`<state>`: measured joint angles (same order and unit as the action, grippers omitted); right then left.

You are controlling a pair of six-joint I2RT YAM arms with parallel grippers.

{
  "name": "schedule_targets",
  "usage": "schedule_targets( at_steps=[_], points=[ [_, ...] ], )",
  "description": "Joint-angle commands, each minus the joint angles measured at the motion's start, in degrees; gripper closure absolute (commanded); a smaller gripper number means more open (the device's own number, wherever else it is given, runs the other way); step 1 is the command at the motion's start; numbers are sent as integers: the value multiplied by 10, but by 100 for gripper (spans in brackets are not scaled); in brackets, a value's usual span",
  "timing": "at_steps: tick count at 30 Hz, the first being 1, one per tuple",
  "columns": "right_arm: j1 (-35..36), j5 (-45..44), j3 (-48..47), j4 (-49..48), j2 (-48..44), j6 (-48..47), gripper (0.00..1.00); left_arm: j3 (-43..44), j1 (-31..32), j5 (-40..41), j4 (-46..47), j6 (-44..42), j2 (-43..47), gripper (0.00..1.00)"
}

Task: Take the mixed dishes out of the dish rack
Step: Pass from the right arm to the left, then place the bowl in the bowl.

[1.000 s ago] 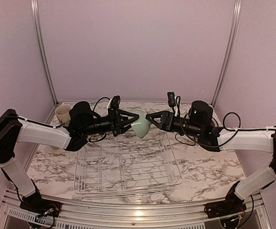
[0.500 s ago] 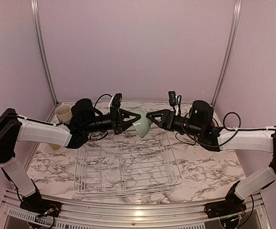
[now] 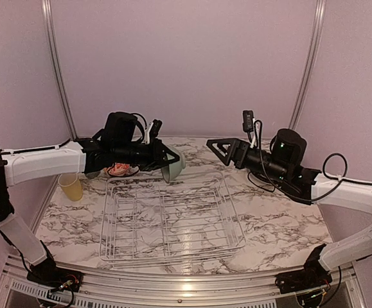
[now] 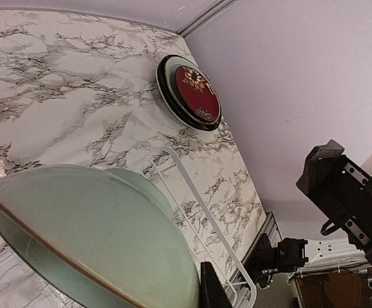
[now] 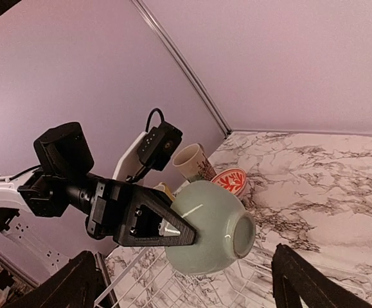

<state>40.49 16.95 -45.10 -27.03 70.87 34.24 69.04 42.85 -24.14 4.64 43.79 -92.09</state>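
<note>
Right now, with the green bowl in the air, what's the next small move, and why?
Probably swing the left arm leftward and lower the pale green bowl onto bare table beside the dish rack: the left jaws alone grip it, the right jaws stand open.

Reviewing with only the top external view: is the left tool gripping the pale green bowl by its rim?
Observer: Yes. The right wrist view shows the left tool clamped on the rim of the pale green bowl, which is tipped on its side.
Operator: Any plates out?
Observer: The left wrist view shows a plate stack on the table near the wall, with the dark red floral plate on top.
</note>
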Motion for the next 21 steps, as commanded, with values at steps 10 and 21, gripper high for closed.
schedule_targets(
  at_steps=[10, 21],
  points=[
    [1, -55, 11, 72, -46, -44, 9, 317, -48, 426, -489, -258, -111, 100],
    [1, -61, 10, 84, -54, -51, 9, 424, -94, 574, -587, -317, -248, 100]
  ],
)
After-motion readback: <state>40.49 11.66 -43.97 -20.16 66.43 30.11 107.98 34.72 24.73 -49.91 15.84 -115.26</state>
